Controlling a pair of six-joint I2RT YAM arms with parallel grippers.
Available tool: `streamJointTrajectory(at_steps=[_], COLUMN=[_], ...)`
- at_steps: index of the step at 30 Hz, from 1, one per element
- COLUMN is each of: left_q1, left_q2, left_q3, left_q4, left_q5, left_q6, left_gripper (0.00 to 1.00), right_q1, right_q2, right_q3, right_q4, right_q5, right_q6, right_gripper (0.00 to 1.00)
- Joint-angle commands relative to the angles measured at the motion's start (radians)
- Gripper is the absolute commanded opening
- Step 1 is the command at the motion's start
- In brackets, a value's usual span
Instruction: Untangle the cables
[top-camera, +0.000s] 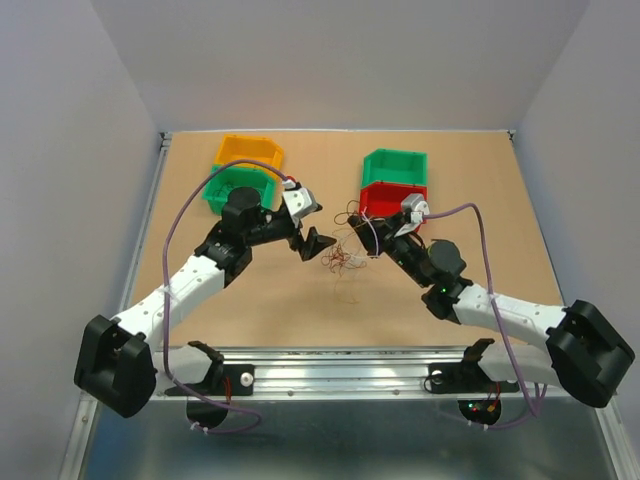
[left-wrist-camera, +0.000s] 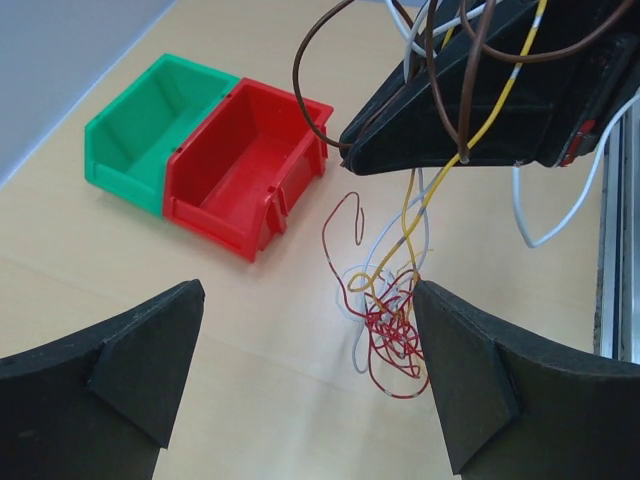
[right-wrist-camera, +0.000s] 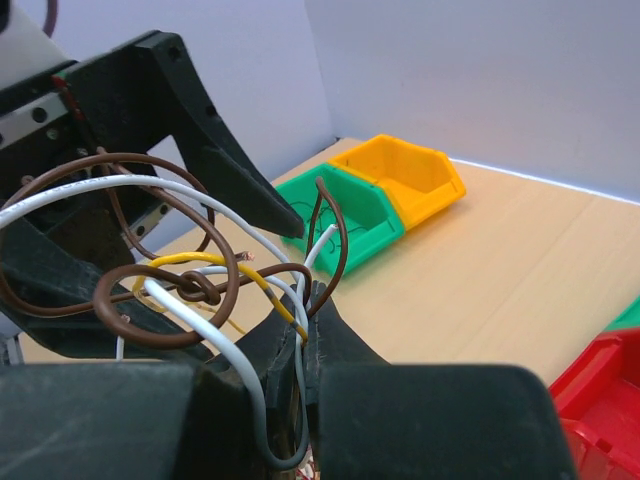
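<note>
Tan surface (top-camera: 250, 300), near its middle: the cables (top-camera: 337, 260) trail up in a knotted wad. The right claw (top-camera: 368, 240) is clamped on brown, white and yellow strands, and the left claw (top-camera: 312, 243) is spread wide just beside them. Untangling is under way — some green strands already lie apart in the left green bin.

No readable text, labels or numbers anywhere, apparently.

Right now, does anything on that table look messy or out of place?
Only the tangle of thin brown, white, yellow and red wires: knotted loops bunch at the shut right tool, the rest trailing to the tan table.
</note>
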Motion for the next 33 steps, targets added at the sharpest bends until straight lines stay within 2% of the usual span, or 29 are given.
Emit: streamJointTrajectory(at_steps=[1, 4, 6, 7, 8, 10, 11, 13, 15, 18, 20, 22, 24, 25, 26, 28, 29, 31, 33], left_q1=[-0.02, -0.037, -0.052, -0.06, -0.066, -0.072, -0.074, -0.074, -0.071, -0.072, -0.072, -0.072, -0.072, -0.072, -0.072, -0.072, -0.072, -0.071, -0.072], left_q2=[0.04, 0.086, 0.117, 0.126, 0.132, 0.135, 0.129, 0.083, 0.039, -0.082, -0.124, -0.171, -0.193, -0.211, -0.218, -0.241, -0.25, -0.286, -0.329], left_q3=[0.039, 0.063, 0.083, 0.088, 0.092, 0.092, 0.089, 0.069, 0.048, 0.013, 0.016, 0.029, 0.04, 0.049, 0.052, 0.06, 0.065, 0.074, 0.086], left_q4=[0.072, 0.1, 0.111, 0.112, 0.112, 0.111, 0.109, 0.108, 0.106, 0.079, 0.054, 0.014, -0.012, -0.017, -0.018, -0.017, -0.015, -0.015, -0.021], left_q5=[-0.005, -0.017, -0.04, -0.051, -0.072, -0.089, -0.129, -0.189, -0.268, -0.34, -0.406, -0.453, -0.537, -0.575, -0.65, -0.718, -0.823, -0.879, -0.957], left_q6=[-0.015, -0.027, -0.032, -0.034, -0.034, -0.034, -0.034, -0.026, -0.017, -0.008, -0.008, -0.006, 0.0, 0.0, 0.012, 0.032, 0.044, 0.066, 0.09], left_gripper=[0.97, 0.92, 0.75, 0.65, 0.4, 0.12, 0.0, 0.0, 0.0, 0.0, 0.0, 0.0, 0.0, 0.0, 0.0, 0.0, 0.0, 0.0, 0.0], right_q1=[0.0, 0.0, 0.002, 0.0, 0.0, 0.002, 0.002, 0.002, 0.0, 0.0, 0.0, 0.0, 0.0, 0.0, 0.002, 0.0, 0.0, 0.0, 0.002], right_q2=[0.013, 0.029, 0.038, 0.041, 0.042, 0.041, 0.035, 0.018, -0.008, -0.045, -0.063, -0.086, -0.1, -0.117, -0.129, -0.169, -0.181, -0.214, -0.284], right_q3=[0.049, 0.063, 0.069, 0.071, 0.071, 0.069, 0.061, 0.045, 0.014, -0.017, -0.031, -0.04, -0.046, -0.054, -0.055, -0.064, -0.07, -0.084, -0.11], right_q4=[0.033, 0.033, 0.033, 0.033, 0.033, 0.033, 0.031, 0.031, 0.028, 0.012, 0.002, -0.016, -0.03, -0.044, -0.053, -0.08, -0.088, -0.105, -0.123], right_q5=[-0.058, -0.077, -0.075, -0.078, -0.075, -0.062, -0.046, 0.049, 0.178, 0.341, 0.412, 0.523, 0.61, 0.636, 0.687, 0.75, 0.779, 0.861, 0.941], right_q6=[0.023, 0.031, 0.031, 0.031, 0.031, 0.025, 0.023, 0.011, -0.011, -0.049, -0.063, -0.075, -0.083, -0.086, -0.086, -0.083, -0.081, -0.081, -0.089], right_gripper=[0.01, 0.0, 0.01, 0.01, 0.01, 0.08, 0.26, 0.45, 0.49, 0.38, 0.21, 0.17, 0.17, 0.22, 0.39, 0.46, 0.5, 0.58, 0.72])
